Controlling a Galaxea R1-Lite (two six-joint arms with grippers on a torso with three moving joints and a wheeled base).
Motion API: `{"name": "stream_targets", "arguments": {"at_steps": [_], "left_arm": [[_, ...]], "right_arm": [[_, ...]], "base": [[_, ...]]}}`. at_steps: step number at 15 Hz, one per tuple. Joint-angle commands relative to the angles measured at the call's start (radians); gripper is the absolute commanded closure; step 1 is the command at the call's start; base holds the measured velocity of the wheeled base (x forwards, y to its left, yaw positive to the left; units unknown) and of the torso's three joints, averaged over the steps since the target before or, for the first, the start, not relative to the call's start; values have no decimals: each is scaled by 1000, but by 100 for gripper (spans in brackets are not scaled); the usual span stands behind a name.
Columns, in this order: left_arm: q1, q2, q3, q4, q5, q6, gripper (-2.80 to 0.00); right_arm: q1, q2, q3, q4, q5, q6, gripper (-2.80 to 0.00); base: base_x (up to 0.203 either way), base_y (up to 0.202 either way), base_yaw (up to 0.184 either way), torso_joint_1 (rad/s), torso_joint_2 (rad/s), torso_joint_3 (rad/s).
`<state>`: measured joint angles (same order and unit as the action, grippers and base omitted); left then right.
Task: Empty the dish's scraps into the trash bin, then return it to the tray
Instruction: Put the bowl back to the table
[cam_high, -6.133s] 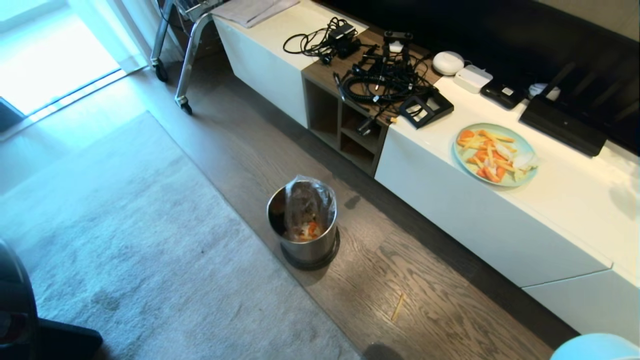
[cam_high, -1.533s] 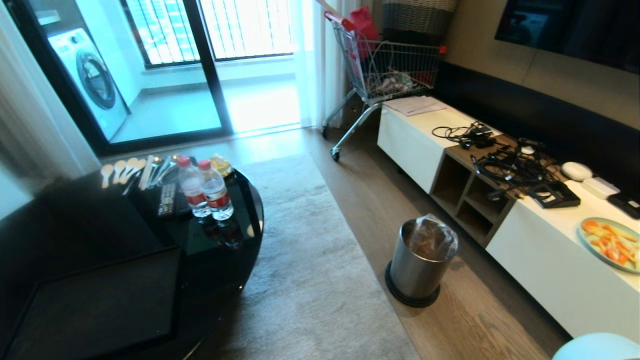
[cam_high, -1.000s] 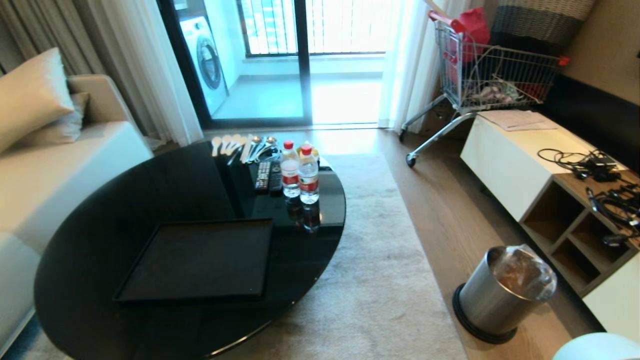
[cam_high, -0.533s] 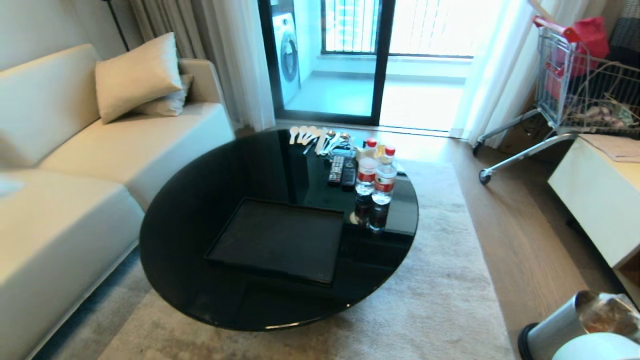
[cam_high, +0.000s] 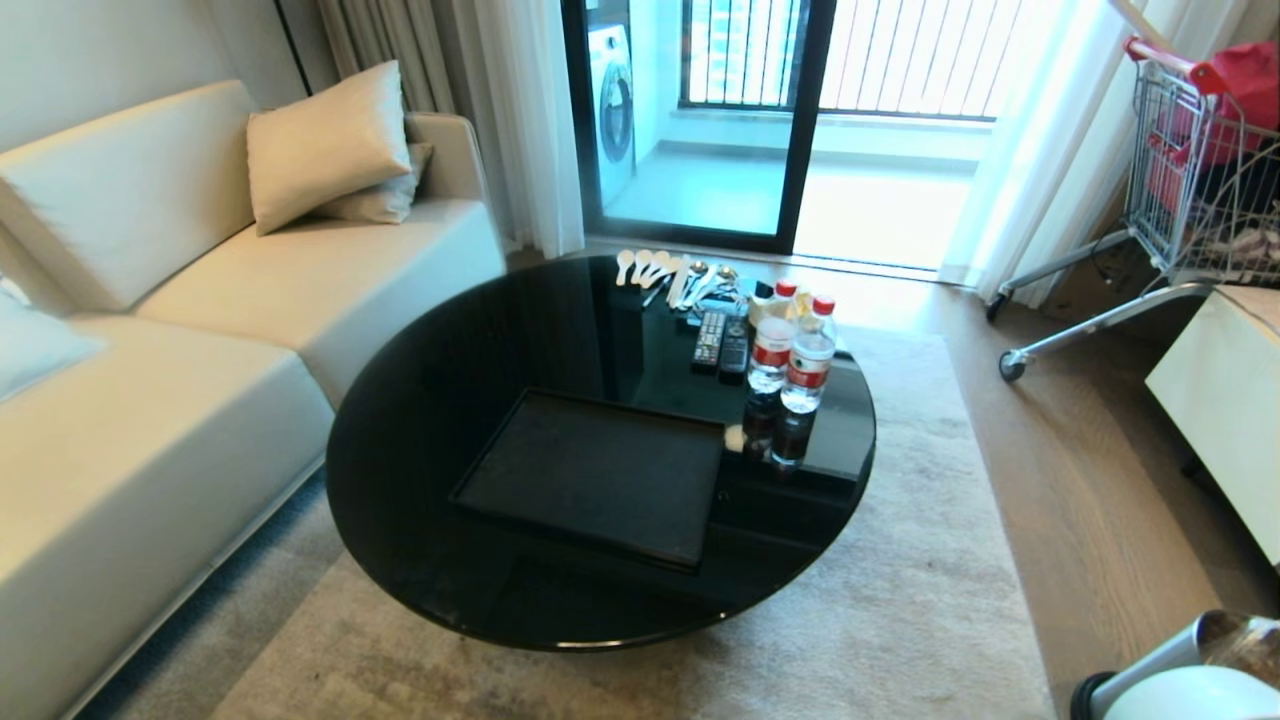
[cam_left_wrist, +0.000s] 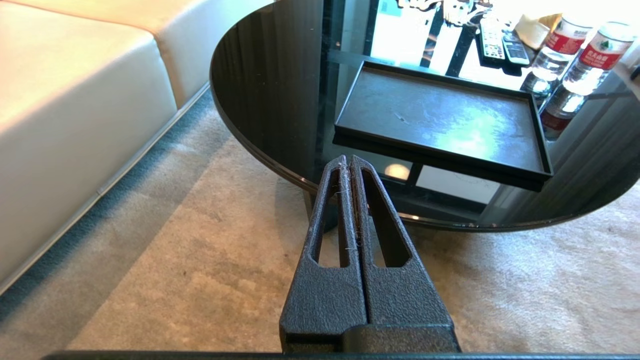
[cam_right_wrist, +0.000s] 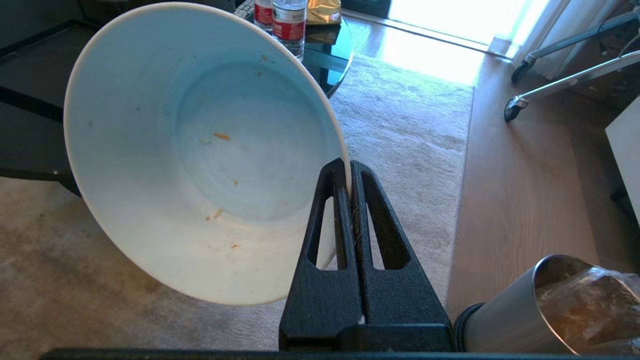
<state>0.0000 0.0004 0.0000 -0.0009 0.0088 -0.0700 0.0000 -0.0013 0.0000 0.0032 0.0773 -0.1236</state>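
Glossy white dish (cam_right_wrist: 200, 150), brushed-steel trash bin (cam_right_wrist: 505, 320), matt black tray (cam_high: 600, 475).

Two water bottles (cam_high: 792, 352), remotes (cam_high: 722, 342) and spoons (cam_high: 660, 272) sit on a black round table (cam_high: 420, 420)

This is a living room in a home. A cream leather sofa (cam_high: 180, 330) with two cushions (cam_high: 320, 140) stands along the wall, and a pale rug (cam_high: 880, 600) covers part of the wooden floor (cam_high: 1080, 480). On the rug stands a low round table of black glass (cam_high: 430, 400), which carries a black tray (cam_high: 600, 475), two remote controls (cam_high: 722, 342), two water bottles (cam_high: 795, 350) and some spoons (cam_high: 650, 268). Behind it, curtains (cam_high: 520, 120) frame a sliding glass door (cam_high: 800, 120) to a balcony, where a washing machine (cam_high: 615, 95) stands.
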Motion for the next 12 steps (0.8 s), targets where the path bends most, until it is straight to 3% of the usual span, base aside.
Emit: {"name": "stream_targets", "arguments": {"at_steps": [1, 9, 12], "left_arm": [[0, 0, 0, -1, 0, -1, 0], [0, 0, 0, -1, 2, -1, 0], [0, 0, 0, -1, 0, -1, 0]], "right_arm": [[0, 1, 0, 0, 1, -1, 0], [0, 1, 0, 0, 1, -4, 0], [0, 1, 0, 0, 1, -4, 0]], "base": [[67, 0, 1, -7, -2, 7], [179, 0, 1, 2, 0, 4], [37, 0, 0, 3, 2, 2]]}}
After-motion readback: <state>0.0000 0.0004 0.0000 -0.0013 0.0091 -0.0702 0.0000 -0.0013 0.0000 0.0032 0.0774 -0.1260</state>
